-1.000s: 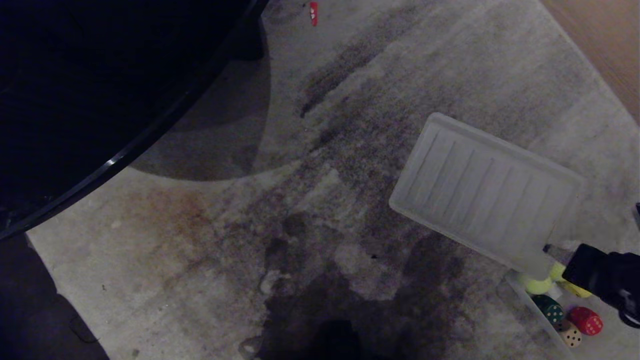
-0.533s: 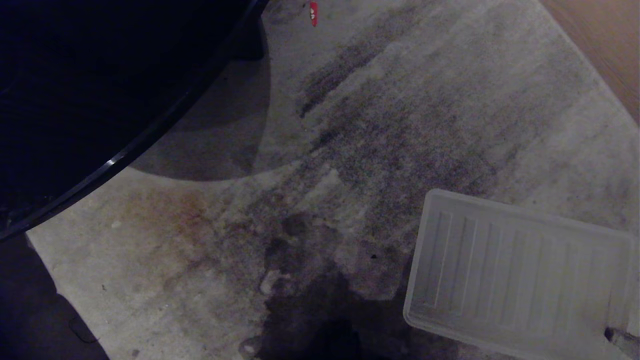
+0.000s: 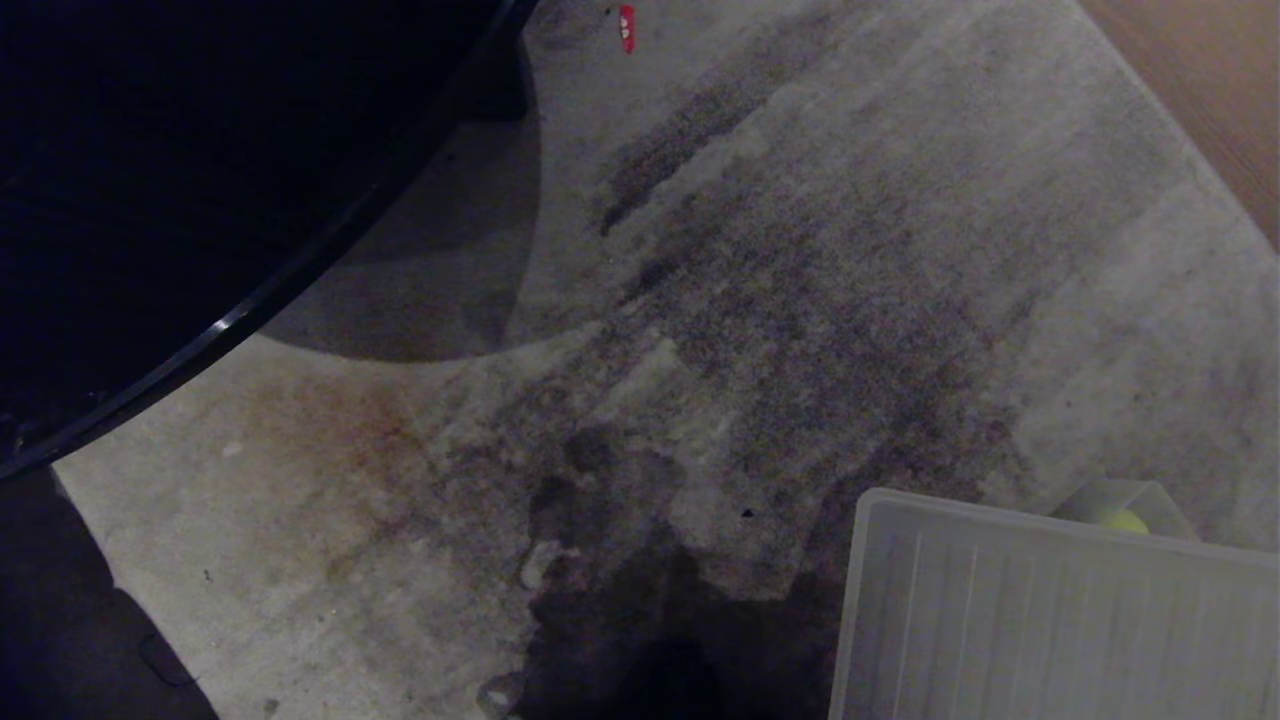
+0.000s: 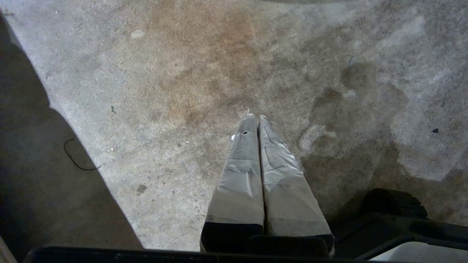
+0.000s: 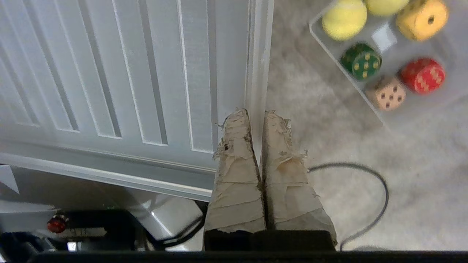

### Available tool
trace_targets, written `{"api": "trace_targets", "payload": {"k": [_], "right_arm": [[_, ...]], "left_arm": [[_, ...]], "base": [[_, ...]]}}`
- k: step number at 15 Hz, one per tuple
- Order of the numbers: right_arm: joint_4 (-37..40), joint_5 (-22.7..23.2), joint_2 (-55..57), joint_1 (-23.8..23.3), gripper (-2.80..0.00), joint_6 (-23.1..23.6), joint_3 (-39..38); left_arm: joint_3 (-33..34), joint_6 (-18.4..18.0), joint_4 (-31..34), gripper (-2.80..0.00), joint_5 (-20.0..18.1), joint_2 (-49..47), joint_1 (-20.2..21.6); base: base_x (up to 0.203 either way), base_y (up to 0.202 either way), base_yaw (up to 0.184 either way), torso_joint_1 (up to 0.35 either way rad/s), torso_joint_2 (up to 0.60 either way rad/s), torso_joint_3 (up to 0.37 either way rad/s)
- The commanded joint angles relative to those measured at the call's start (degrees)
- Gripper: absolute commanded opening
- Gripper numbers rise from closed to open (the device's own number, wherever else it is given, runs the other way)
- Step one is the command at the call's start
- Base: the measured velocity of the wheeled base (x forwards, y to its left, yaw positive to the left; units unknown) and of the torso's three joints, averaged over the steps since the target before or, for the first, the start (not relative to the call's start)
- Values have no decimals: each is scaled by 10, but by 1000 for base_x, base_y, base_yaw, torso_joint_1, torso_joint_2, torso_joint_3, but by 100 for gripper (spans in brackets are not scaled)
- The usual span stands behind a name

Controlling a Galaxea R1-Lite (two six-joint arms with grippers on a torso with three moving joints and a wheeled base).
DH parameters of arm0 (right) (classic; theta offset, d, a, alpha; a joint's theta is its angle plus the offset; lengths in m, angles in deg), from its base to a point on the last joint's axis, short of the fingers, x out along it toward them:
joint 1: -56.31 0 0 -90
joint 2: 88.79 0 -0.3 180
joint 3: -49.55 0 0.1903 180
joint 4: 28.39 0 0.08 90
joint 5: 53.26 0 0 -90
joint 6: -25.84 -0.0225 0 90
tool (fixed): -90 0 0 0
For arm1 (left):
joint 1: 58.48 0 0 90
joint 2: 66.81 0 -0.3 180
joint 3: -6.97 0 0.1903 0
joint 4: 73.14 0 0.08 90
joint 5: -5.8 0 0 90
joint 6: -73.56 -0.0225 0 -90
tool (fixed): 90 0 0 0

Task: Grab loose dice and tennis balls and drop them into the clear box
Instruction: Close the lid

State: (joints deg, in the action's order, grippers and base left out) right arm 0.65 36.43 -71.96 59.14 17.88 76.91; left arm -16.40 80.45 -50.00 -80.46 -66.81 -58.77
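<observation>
From the head view you are looking down on a stained rug. The ribbed lid is filling the lower right corner, and behind its far edge a corner of the box is peeking out with a sliver of a ball inside. Neither gripper is showing here.

In the left wrist view you are seeing the left gripper hanging over bare rug, its taped fingers pressed together on nothing.

The right wrist view is giving you what the head view hides: the right gripper is pinching the lid's rim between its fingers. Beyond it the box is sitting on the rug, holding both balls and all four dice: yellow, green, red and tan. A black cable is looping across the rug near the gripper.
</observation>
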Motion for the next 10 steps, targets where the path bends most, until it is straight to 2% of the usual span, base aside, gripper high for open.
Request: {"api": "trace_targets", "payload": {"k": [1,2,4,7,10], "right_arm": [[-1,12,-43,-4,-280,-1,-4],[-2,39,-53,-9,-280,-2,-3],[-3,61,-99,-16,-280,-1,-2],[0,70,-162,-19,-280,-1,-1],[-1,66,-167,-19,-280,-4,-1]], "left_arm": [[1,1,0,-280,0,-1,-1],[1,1,0,-280,0,-1,0],[1,1,0,-280,0,-1,0],[1,1,0,-280,0,-1,-1],[1,1,0,-280,0,-1,-1]], "base": [[0,0,0,0,0,0],[0,0,0,0,0,0],[0,0,0,0,0,0],[0,0,0,0,0,0],[0,0,0,0,0,0]]}}
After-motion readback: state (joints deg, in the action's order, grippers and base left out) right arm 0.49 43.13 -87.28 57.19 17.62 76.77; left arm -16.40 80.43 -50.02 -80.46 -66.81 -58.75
